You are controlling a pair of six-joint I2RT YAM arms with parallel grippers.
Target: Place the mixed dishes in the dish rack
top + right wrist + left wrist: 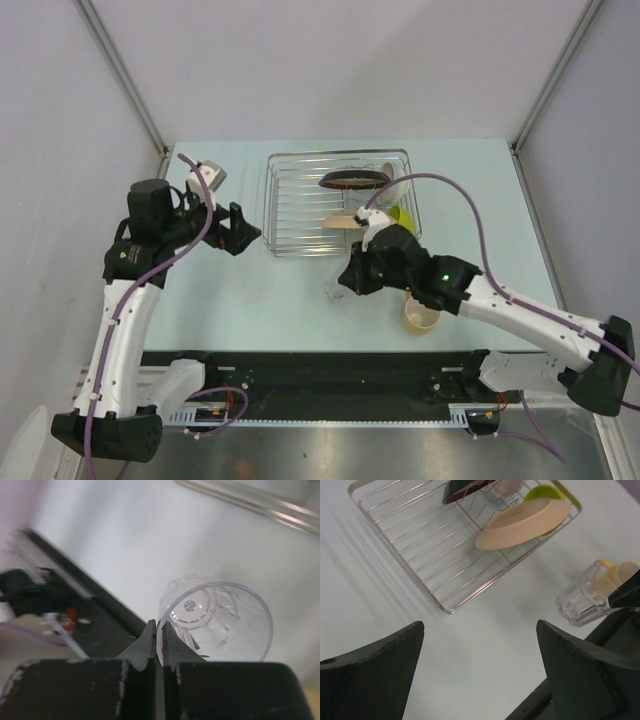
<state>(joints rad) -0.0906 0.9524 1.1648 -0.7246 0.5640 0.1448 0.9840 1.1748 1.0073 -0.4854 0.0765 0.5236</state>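
The silver wire dish rack (300, 205) sits at the back of the table. In it stand the dark-red-rimmed plate (353, 180) and the white bowl (394, 184), and a beige plate (346, 222) leans at its near edge. My right gripper (346, 285) is in front of the rack, shut on the rim of the clear glass (220, 622), with one finger inside and one outside. The glass is tilted on its side well above the table (580, 602). The yellowish handled cup (421, 315) stands on the table under my right arm. My left gripper (246, 232) is open and empty, left of the rack.
A lime-green dish (403, 216) sits in the rack's right near corner behind the beige plate. The rack's left half holds only bare wires (415, 540). A black rail (320, 365) runs along the table's near edge.
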